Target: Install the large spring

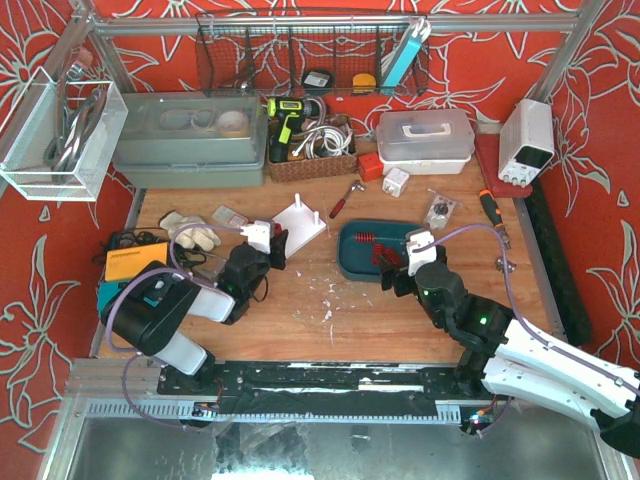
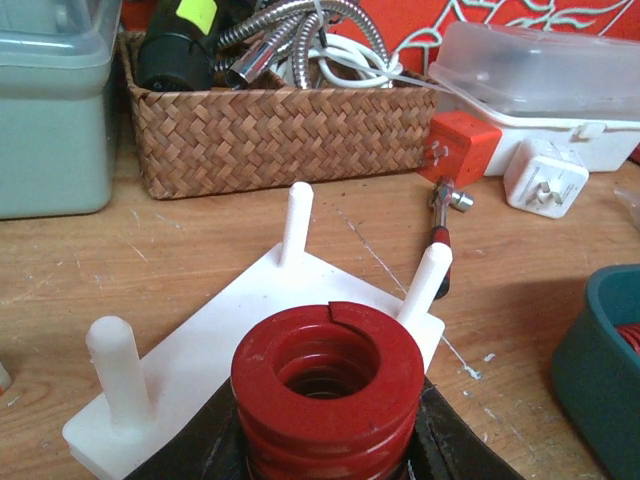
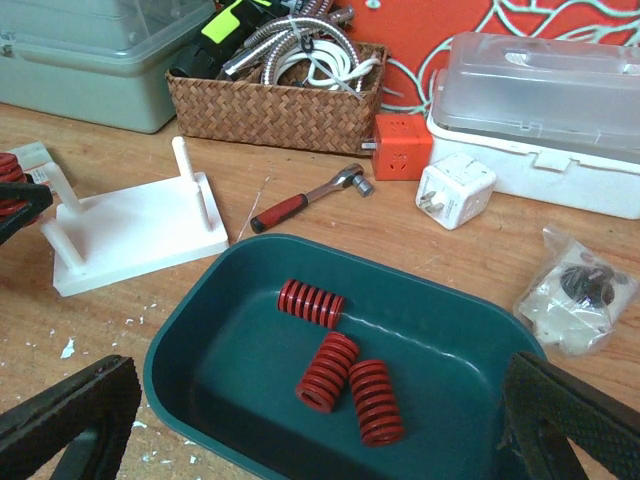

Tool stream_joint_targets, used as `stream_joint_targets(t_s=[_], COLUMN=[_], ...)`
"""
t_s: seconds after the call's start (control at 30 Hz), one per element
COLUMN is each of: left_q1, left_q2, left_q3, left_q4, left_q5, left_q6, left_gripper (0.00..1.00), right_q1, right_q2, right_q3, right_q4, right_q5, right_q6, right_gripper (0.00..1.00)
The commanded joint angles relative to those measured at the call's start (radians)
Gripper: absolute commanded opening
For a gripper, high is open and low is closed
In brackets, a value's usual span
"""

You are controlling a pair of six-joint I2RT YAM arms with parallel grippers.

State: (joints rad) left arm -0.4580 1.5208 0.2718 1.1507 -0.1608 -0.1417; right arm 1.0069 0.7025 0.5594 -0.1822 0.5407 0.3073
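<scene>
The wooden counter carried a teal plastic tray to the right of centre and a white plastic plate with four upright pegs just to its left. The right tool hovered over the near rim of the tray with its fingers spread wide and nothing between them. The left tool sat at the near edge of the white plate, closed around the large red coil spring. The spring stood upright between the dark fingers, its open end facing up, over the plate's near corner and not on any peg. Whether it touched the plate could not be told. Three smaller red coil springs lay on their sides in the tray. A small red-handled hammer lay on the counter beyond the plate and the tray.
</scene>
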Motion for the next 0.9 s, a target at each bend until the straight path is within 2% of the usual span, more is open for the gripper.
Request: stream_joint_targets(t_s=[0.0, 0.13, 0.37, 0.63, 0.87], left_q1=[0.005, 0.005, 0.006, 0.006, 0.003], left_q2=[0.031, 0.045, 0.041, 0.068, 0.087], left_q3=[0.033, 0.049, 0.076, 0.073, 0.075], left_q4=[0.079, 0.07, -0.046, -0.059, -0.054], left_q5=[-0.016, 0.0, -0.04, -0.038, -0.046], left_q6=[0.018, 0.017, -0.024, -0.046, -0.043], left_gripper=[0.0, 0.0, 0.0, 0.0, 0.06], right_q1=[-0.011, -0.013, -0.018, -0.025, -0.03], right_q2=[-0.011, -0.015, -0.022, -0.043, -0.049], right_q3=[-0.012, -0.013, -0.013, -0.016, -0.018], right_q4=[0.012, 0.012, 0.008, 0.005, 0.007], right_q5=[-0.011, -0.018, -0.022, -0.03, -0.037], right_q6=[-0.005, -0.006, -0.008, -0.006, -0.004], right_gripper=[0.99, 0.99, 0.99, 0.99, 0.99])
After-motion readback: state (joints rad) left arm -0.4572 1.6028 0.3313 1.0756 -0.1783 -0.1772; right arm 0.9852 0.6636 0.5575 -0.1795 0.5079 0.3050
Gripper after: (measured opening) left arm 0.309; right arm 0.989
